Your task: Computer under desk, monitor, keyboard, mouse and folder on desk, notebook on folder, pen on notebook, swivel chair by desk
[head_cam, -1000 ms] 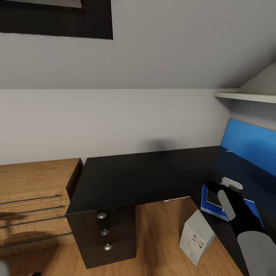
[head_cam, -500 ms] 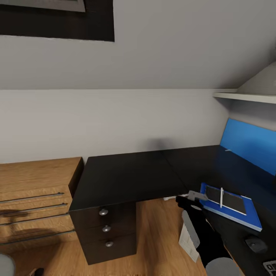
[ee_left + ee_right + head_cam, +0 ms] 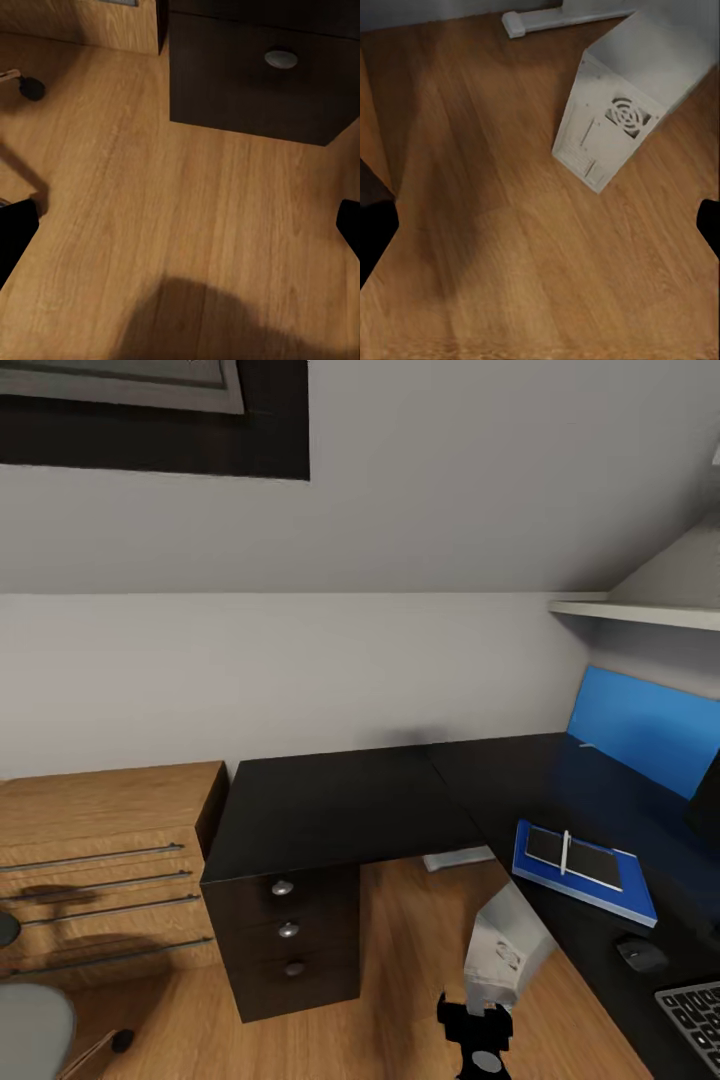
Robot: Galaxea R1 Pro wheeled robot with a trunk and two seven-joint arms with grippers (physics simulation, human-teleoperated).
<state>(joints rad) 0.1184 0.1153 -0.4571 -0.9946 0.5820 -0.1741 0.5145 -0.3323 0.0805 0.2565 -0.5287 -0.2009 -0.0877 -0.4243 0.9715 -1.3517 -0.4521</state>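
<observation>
Blue folder (image 3: 585, 875) flat on the black counter (image 3: 340, 810), grey notebook (image 3: 574, 858) stacked on it, white pen (image 3: 565, 852) across the notebook; all well beyond the right claw (image 3: 478, 1050) and to its right. Mouse (image 3: 642, 954) and keyboard (image 3: 695, 1015) nearer along the counter. Computer (image 3: 505, 945) on the wood floor (image 3: 510, 247) just ahead of the right claw, fingers spread wide. Left claw (image 3: 180, 225) likewise wide, facing the lowest drawer knob (image 3: 280, 58).

One desk (image 3: 340, 810) is seen, with three round silver knobs (image 3: 288, 929) on its drawers. One folder (image 3: 590, 885), one notebook (image 3: 585, 857), one pen (image 3: 565, 852), one mouse (image 3: 642, 954), one keyboard (image 3: 695, 1015) and one computer (image 3: 505, 950) are counted. One wooden dresser (image 3: 100, 860) with four bar handles (image 3: 95, 882) is counted at the left of the frame.
</observation>
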